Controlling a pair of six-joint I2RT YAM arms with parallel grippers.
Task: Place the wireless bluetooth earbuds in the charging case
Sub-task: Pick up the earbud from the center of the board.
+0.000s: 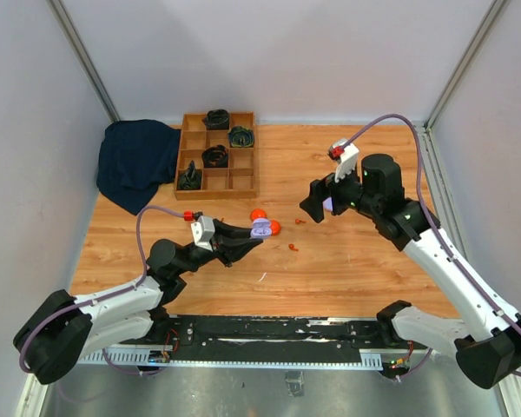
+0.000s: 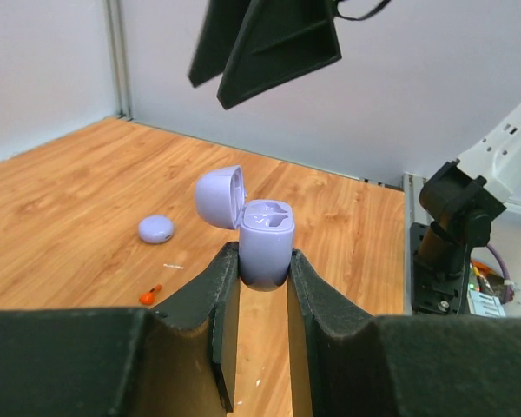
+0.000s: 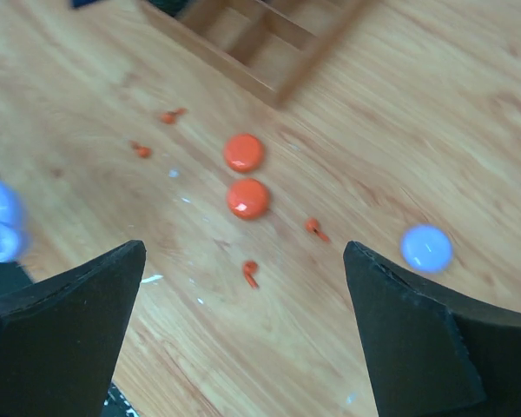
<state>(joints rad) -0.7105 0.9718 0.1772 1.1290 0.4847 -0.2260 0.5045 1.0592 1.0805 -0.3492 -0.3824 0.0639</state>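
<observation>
My left gripper [image 1: 253, 236] is shut on the lilac charging case [image 1: 260, 229] and holds it upright, lid open, above the table; it also shows in the left wrist view [image 2: 266, 241]. I cannot tell what lies in its wells. Orange-red earbuds [image 3: 250, 273] [image 3: 315, 228] lie on the wood below my right gripper [image 3: 243, 252], which is open, empty and hovering high. Two more orange earbuds [image 3: 169, 115] [image 3: 141, 149] lie nearer the tray. In the top view earbuds show right of the case [image 1: 300, 221] [image 1: 293, 248]. No lilac earbud is visible.
Two orange discs [image 3: 244, 152] [image 3: 247, 198] and a lilac disc [image 3: 426, 248] lie among the earbuds. A wooden compartment tray [image 1: 217, 155] with dark coiled items stands at the back left, beside a dark blue cloth [image 1: 137, 161]. White walls enclose the table.
</observation>
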